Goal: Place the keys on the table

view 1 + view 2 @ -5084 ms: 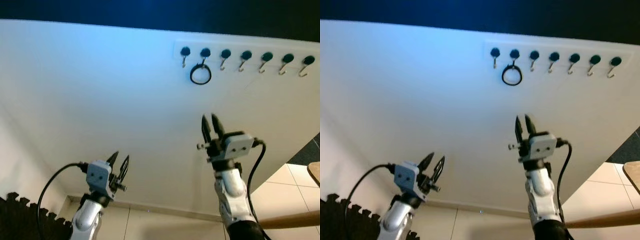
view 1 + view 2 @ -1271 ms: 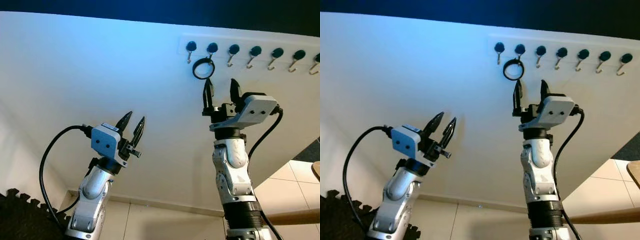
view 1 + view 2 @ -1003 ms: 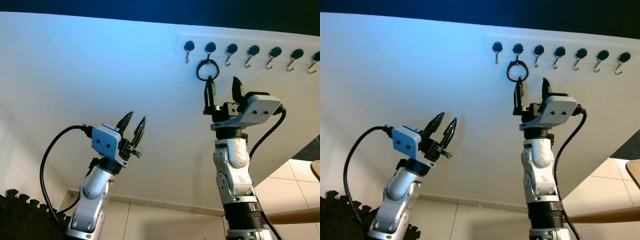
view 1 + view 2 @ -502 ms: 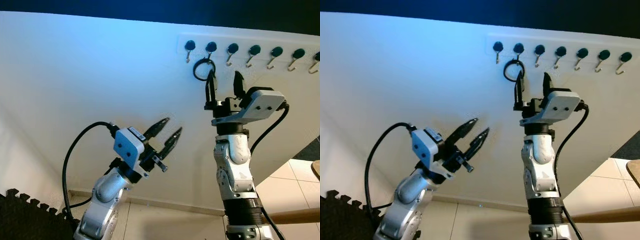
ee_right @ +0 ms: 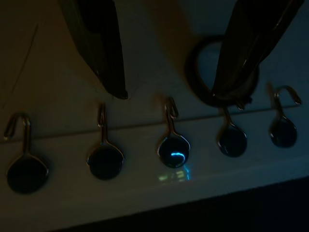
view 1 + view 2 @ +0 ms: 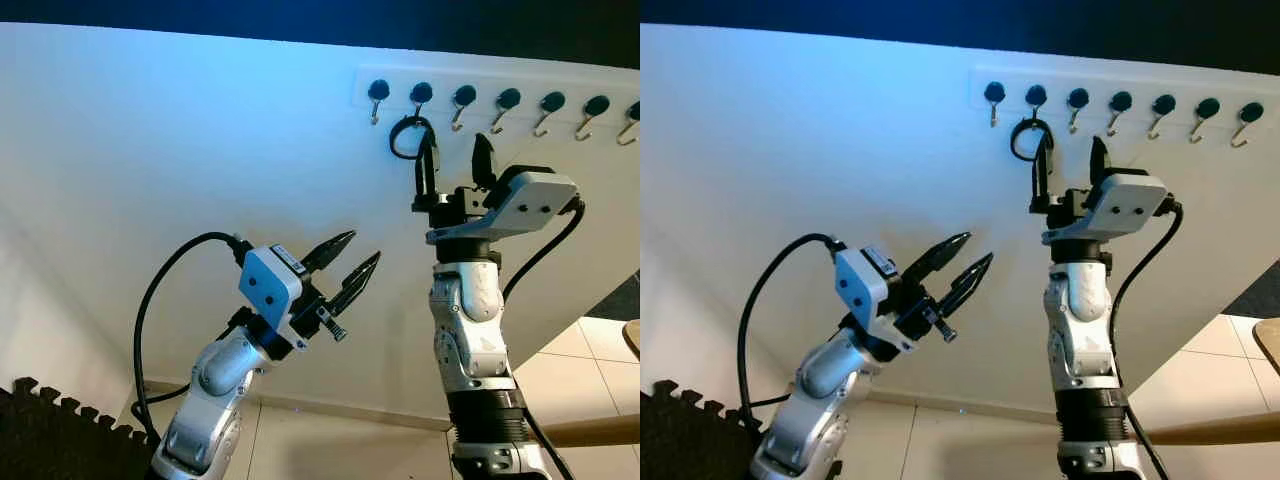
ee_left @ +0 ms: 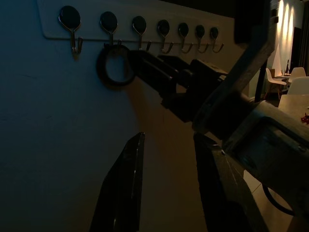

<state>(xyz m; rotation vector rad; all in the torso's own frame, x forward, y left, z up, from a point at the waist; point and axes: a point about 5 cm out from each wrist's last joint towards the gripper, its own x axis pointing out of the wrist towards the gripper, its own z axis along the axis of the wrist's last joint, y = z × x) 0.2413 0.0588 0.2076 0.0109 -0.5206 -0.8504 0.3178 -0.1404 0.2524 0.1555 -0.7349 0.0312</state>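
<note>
On the wall rack (image 6: 500, 85), the ring (image 6: 408, 139) hangs from the second hook (image 6: 421, 96), flat against the wall. The right gripper (image 6: 455, 165) is raised to it, jaws spread; its inner finger overlaps the ring's edge, so the ring lies just beside the gap, not within it. The left gripper (image 6: 350, 262), jaws spread, is lower and farther off.

a white wall (image 6: 180, 150) washed in bluish light, with a dark band (image 6: 300, 15) above it. a hook rail (image 6: 500, 98) runs along its upper right. pale floor tiles (image 6: 580, 365) lie below, a black foam mat (image 6: 50, 440) at lower left, a wooden edge (image 6: 590, 432) at lower right.
</note>
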